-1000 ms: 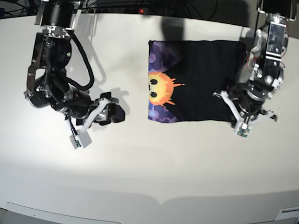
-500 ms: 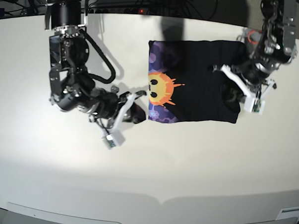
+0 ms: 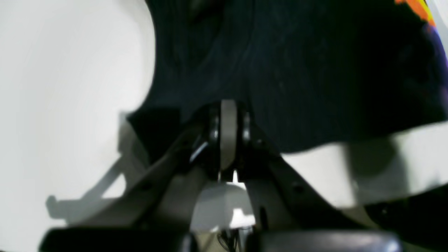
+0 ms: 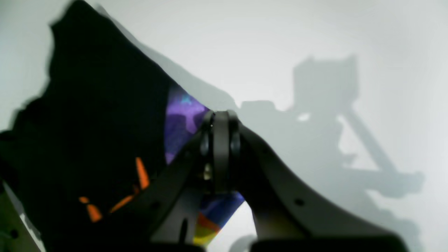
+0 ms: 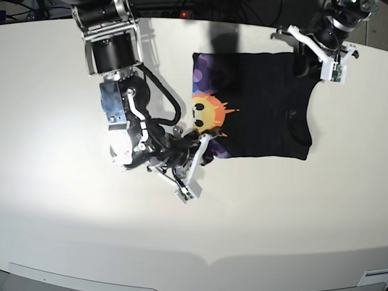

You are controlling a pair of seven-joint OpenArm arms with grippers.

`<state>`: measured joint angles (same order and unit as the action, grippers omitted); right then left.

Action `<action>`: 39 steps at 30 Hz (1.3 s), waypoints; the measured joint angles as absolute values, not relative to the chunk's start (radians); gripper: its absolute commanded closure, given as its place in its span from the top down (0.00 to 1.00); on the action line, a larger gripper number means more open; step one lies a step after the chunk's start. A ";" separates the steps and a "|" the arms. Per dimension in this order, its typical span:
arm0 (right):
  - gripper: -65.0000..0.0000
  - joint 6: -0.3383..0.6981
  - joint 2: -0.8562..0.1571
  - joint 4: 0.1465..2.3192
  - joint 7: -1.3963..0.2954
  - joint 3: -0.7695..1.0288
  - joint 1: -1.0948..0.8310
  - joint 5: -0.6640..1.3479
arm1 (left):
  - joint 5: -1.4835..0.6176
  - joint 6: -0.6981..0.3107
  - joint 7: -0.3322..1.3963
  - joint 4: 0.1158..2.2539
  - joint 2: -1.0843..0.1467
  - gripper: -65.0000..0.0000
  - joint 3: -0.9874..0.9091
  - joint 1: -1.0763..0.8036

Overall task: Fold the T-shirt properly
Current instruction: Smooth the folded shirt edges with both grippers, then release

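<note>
The T-shirt (image 5: 266,103) lies folded into a black rectangle on the white table, its sun face print (image 5: 207,114) along the left side. My right gripper (image 5: 205,148) is at the shirt's near left corner. In the right wrist view the right gripper (image 4: 219,120) is shut, with the purple printed cloth (image 4: 183,119) below its fingers. My left gripper (image 5: 308,57) is at the far right corner. In the left wrist view the left gripper (image 3: 228,105) has its pads pressed together above the black cloth (image 3: 297,70). No cloth shows between them.
The white table (image 5: 113,232) spreads bare to the left and front of the shirt. The right arm's body (image 5: 119,97) reaches across the left middle. Cables (image 5: 187,3) run along the back edge.
The right gripper swung across to the shirt's near left corner and shut there. The left gripper, shut throughout, moved from the near right corner to the far right corner. The shirt stayed put.
</note>
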<state>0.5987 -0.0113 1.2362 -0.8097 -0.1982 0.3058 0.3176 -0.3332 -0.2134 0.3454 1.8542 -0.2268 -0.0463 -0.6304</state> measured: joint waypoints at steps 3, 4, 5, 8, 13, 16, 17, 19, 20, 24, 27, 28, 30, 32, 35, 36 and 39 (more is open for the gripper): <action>0.00 0.599 -0.016 1.214 -0.781 -0.198 0.302 0.231 | -0.309 -0.214 0.340 1.748 -0.226 0.00 -0.046 -0.592; 0.00 0.598 -0.020 1.214 -0.781 -0.198 0.296 0.229 | -0.321 -0.222 0.310 1.705 -0.226 0.00 -0.047 -0.576; 0.00 0.599 -0.027 1.215 -0.777 -0.198 0.289 0.232 | -0.326 -0.229 0.299 1.671 -0.227 0.00 -0.046 -0.557; 0.00 0.599 -0.048 1.215 -0.772 -0.199 0.259 0.238 | -0.336 -0.237 0.261 1.569 -0.226 0.00 -0.047 -0.462; 0.00 0.603 -0.078 1.239 -0.735 -0.197 0.200 0.237 | -0.343 -0.243 0.238 1.464 -0.227 0.00 -0.051 -0.344; 0.00 0.603 -0.084 1.294 -0.717 -0.194 0.137 0.239 | -0.336 -0.237 0.257 1.415 -0.226 0.00 -0.051 -0.265; 0.00 0.607 -0.084 1.318 -0.718 -0.194 0.112 0.238 | -0.335 -0.236 0.264 1.400 -0.227 0.00 -0.051 -0.242; 0.00 0.615 -0.083 1.370 -0.718 -0.193 0.059 0.239 | -0.321 -0.236 0.265 1.365 -0.226 0.00 -0.050 -0.193; 0.00 0.617 -0.083 1.397 -0.716 -0.193 0.031 0.240 | -0.319 -0.232 0.271 1.346 -0.226 0.00 -0.049 -0.166; 0.00 0.618 -0.080 1.488 -0.705 -0.195 -0.070 0.242 | -0.309 -0.218 0.301 1.278 -0.226 0.00 -0.049 -0.060; 0.00 0.618 -0.077 1.540 -0.697 -0.197 -0.130 0.240 | -0.310 -0.216 0.334 1.264 -0.226 0.00 -0.048 -0.012; 0.00 0.619 -0.072 1.552 -0.695 -0.197 -0.147 0.240 | -0.311 -0.217 0.350 1.263 -0.226 0.00 -0.047 0.002; 0.00 0.620 -0.052 1.572 -0.695 -0.197 -0.174 0.239 | -0.315 -0.221 0.385 1.262 -0.224 0.00 -0.046 0.025; 0.00 0.621 -0.025 1.581 -0.695 -0.196 -0.192 0.238 | -0.312 -0.252 0.396 1.262 -0.221 0.00 -0.046 0.039; 0.00 0.640 0.012 1.582 -0.704 -0.195 -0.204 0.233 | -0.311 -0.266 0.396 1.262 -0.215 0.00 -0.046 0.039; 0.00 0.648 0.023 1.582 -0.709 -0.196 -0.206 0.233 | -0.312 -0.267 0.396 1.262 -0.215 0.00 -0.046 0.038; 0.00 0.648 0.036 1.582 -0.711 -0.197 -0.211 0.233 | -0.311 -0.270 0.396 1.262 -0.216 0.00 -0.046 0.039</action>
<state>0.6483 0.0364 1.5822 -0.7113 -0.1967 -0.2108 0.2329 -0.3115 -0.2695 0.3958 1.2617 -0.2161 -0.0463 0.0387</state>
